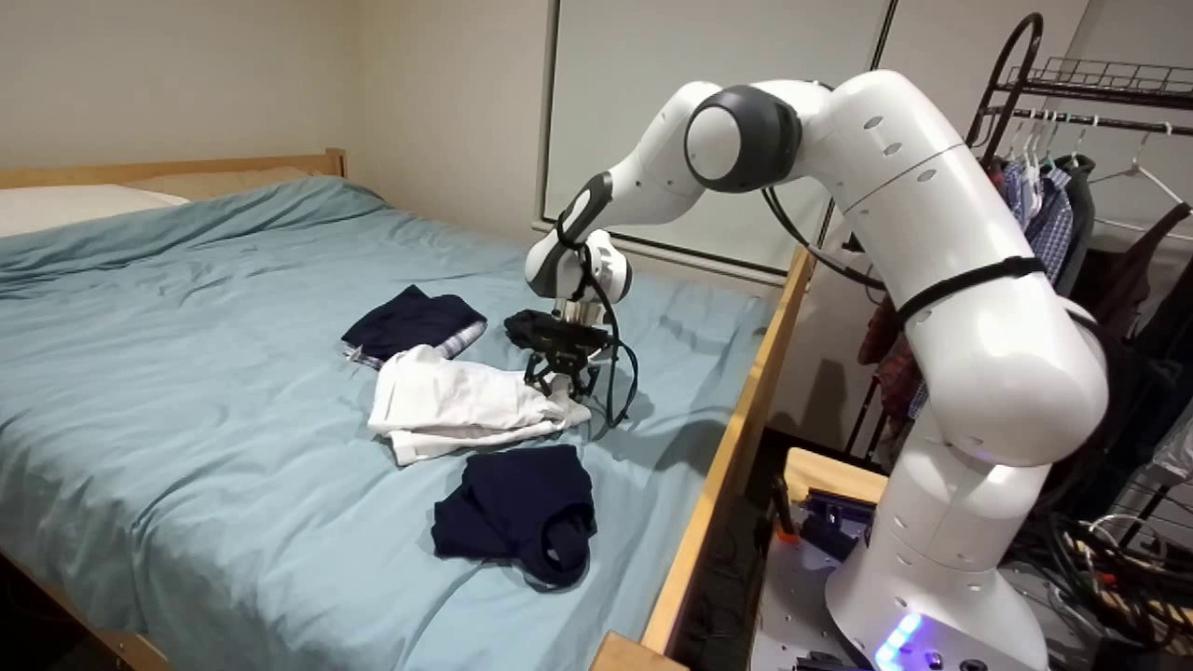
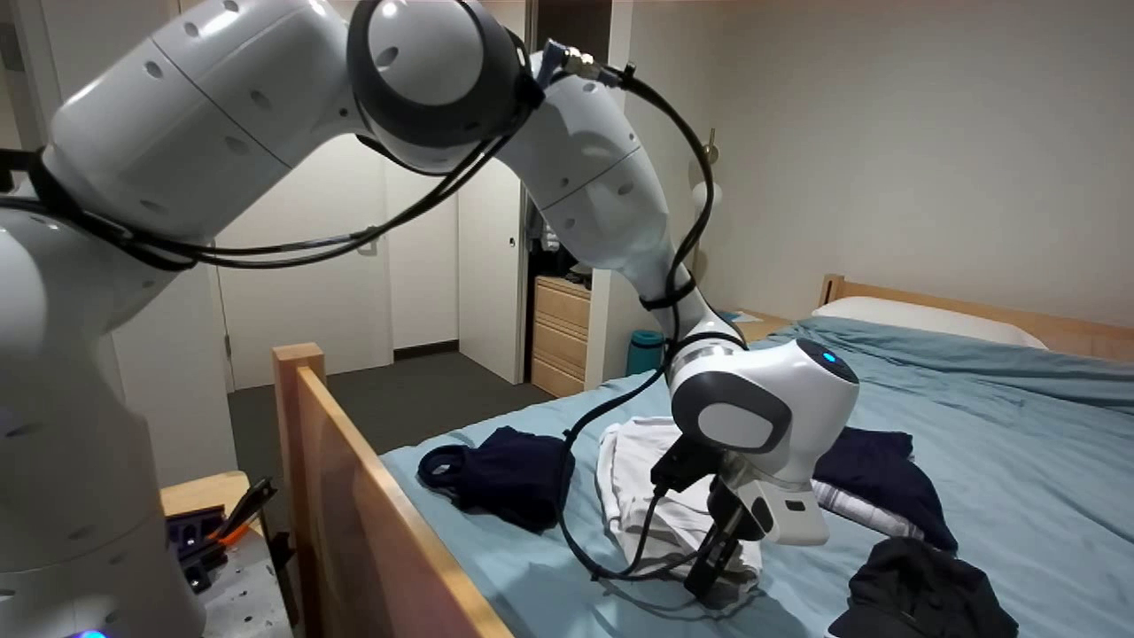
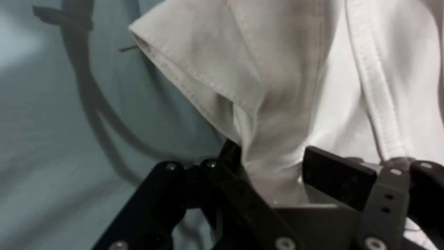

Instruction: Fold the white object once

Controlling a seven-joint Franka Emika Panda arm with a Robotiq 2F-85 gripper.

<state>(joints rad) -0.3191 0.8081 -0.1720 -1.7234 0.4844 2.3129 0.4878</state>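
Observation:
The white object, a rumpled white cloth garment (image 1: 452, 396), lies roughly rectangular on the blue bed cover, with its layers uneven at the near edge. It also shows in an exterior view (image 2: 640, 465), partly hidden behind the wrist and cables. My gripper (image 1: 561, 384) points down at the end of the cloth nearest the bed rail. In the wrist view the black fingers (image 3: 269, 160) stand apart, with a bunched part of the white cloth between them. The right fingertip is at or against the cloth. A loose folded corner sticks out to the upper left. The gripper is open.
Dark navy garments lie on either side of the white cloth: a folded one (image 1: 410, 319) with a plaid piece under it, and another (image 1: 517, 508). A black cloth item (image 2: 926, 592) lies near the gripper. A wooden bed rail (image 1: 722, 466) runs between bed and robot base. A cable loop hangs beside the gripper.

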